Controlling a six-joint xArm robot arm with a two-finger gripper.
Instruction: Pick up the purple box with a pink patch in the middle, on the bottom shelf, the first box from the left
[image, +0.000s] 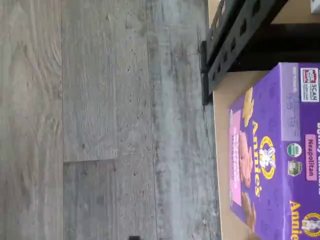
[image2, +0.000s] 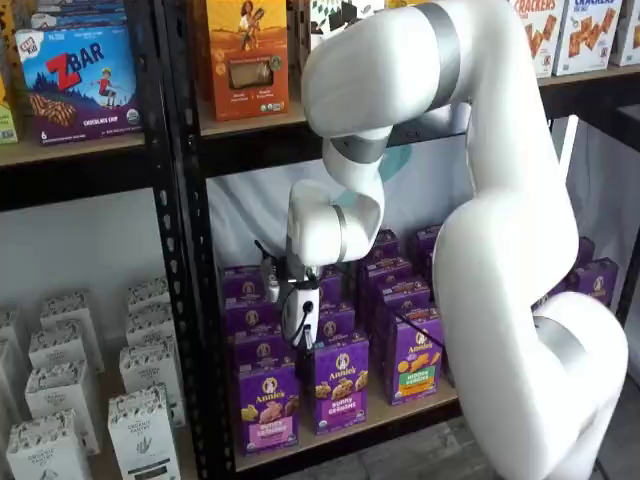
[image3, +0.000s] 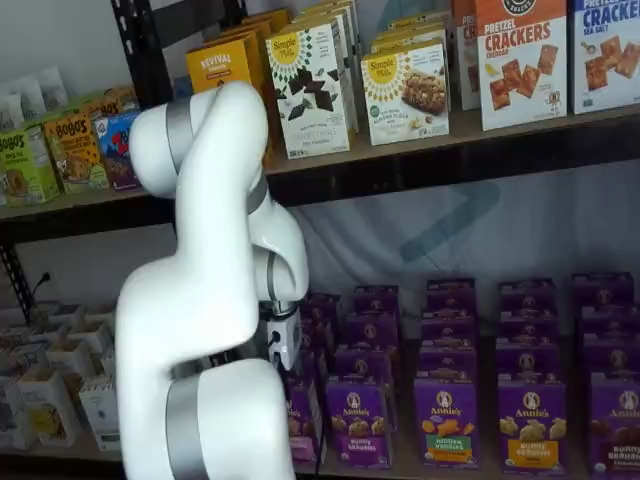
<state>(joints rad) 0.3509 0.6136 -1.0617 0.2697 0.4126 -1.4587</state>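
The purple box (image2: 268, 405) with the pink panel stands upright at the left end of the front row on the bottom shelf (image2: 404, 412). In the wrist view the purple box (image: 272, 155) fills one side, its pink panel and Annie's logo showing, on the tan board (image: 224, 125). In a shelf view it (image3: 302, 418) is partly hidden by my arm. My gripper (image2: 300, 342) hangs just above and in front of this box; its white body (image3: 286, 340) shows in both shelf views. The fingers are not plain to see, and nothing shows held in them.
More purple boxes fill the shelf: one with a dark purple panel (image2: 340, 385) right beside the target, one with a green-and-orange panel (image2: 417, 360) further right. A black perforated upright (image2: 190, 300) stands to the left, with white boxes (image2: 60, 400) beyond. Grey wood floor (image: 100, 120) lies below.
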